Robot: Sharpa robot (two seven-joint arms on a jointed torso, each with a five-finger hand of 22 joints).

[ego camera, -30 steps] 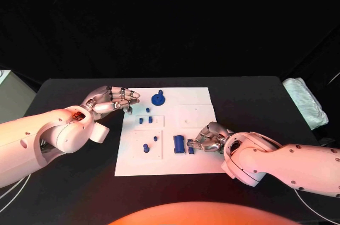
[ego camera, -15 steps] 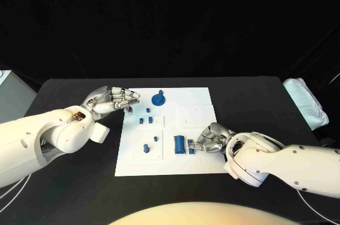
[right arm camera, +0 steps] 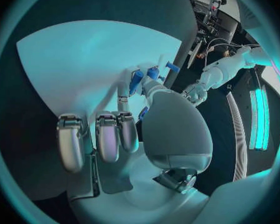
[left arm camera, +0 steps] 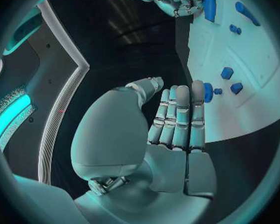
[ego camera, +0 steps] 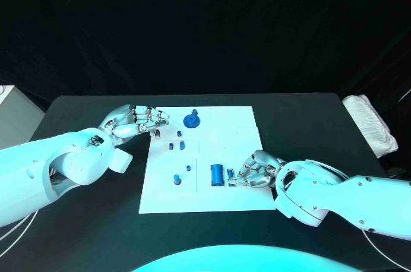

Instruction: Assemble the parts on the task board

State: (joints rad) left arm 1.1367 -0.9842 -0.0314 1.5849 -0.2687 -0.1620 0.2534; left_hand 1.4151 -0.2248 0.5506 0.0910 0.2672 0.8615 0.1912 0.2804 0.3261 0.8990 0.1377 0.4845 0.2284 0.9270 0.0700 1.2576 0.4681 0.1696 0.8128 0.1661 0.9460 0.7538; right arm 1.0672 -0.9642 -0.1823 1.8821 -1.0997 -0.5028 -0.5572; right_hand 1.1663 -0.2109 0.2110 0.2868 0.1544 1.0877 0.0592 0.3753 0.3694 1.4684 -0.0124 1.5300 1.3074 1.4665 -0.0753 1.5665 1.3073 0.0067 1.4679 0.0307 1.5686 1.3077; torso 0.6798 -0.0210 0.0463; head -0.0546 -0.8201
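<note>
The white task board (ego camera: 224, 196) lies mid-table. On it stand a blue disc with a knob (ego camera: 193, 119), several small blue pieces (ego camera: 176, 145) and a blue block (ego camera: 217, 174). My right hand (ego camera: 254, 169) hovers over the board right of the block, closed but empty, near a small blue piece (ego camera: 231, 177); the right wrist view shows that piece (right arm camera: 137, 79) beyond the tips of my right hand (right arm camera: 149, 119). My left hand (ego camera: 137, 122) hovers at the board's far left edge and holds nothing, its fingers (left arm camera: 177, 114) straight side by side, thumb apart.
Black table (ego camera: 94, 212) surrounds the board on every side. A pale folded cloth (ego camera: 370, 129) lies at the table's right edge. The left wrist view shows the board (left arm camera: 246, 50) beyond my fingertips, with my right hand (left arm camera: 174, 0) at the block (left arm camera: 209, 8).
My right hand has crept slightly toward the board's near edge, while the small piece stays beside the block. The left hand has barely moved.
</note>
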